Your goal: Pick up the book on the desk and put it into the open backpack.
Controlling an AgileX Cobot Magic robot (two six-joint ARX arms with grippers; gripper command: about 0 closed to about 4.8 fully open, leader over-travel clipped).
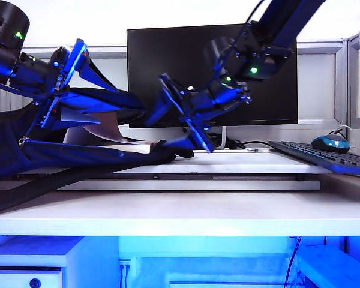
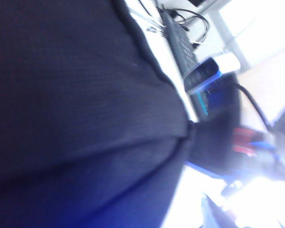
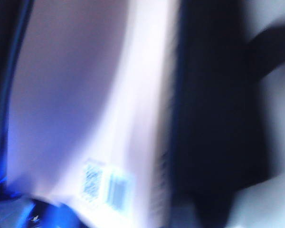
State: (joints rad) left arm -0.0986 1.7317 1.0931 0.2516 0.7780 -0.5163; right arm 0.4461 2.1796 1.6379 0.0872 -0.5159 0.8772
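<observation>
We see desk (image 1: 186,213) spanning view, backpack (image 1: 60,157) slumped on its raised shelf, left of monitor (image 1: 168,66). Book (image 1: 108,133) – pale cover tucked into backpack mouth, left of monitor. Left gripper (image 1: 63,84) above backpack, jaws spread wide, holding nothing. Right gripper (image 1: 183,123) before monitor, at backpack opening – its jaws are partly open; we cannot tell whether they are moving.

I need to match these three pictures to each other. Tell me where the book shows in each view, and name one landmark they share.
Exterior view: the book pokes from the backpack mouth at left of centre, between the two end effectors.
Left wrist view: not visible; dark backpack fabric fills most of it.
Right wrist view: the book fills the left and middle, blurred, with a barcode sticker near its lower edge.
Shared landmark: the backpack, dark beside the book.
</observation>
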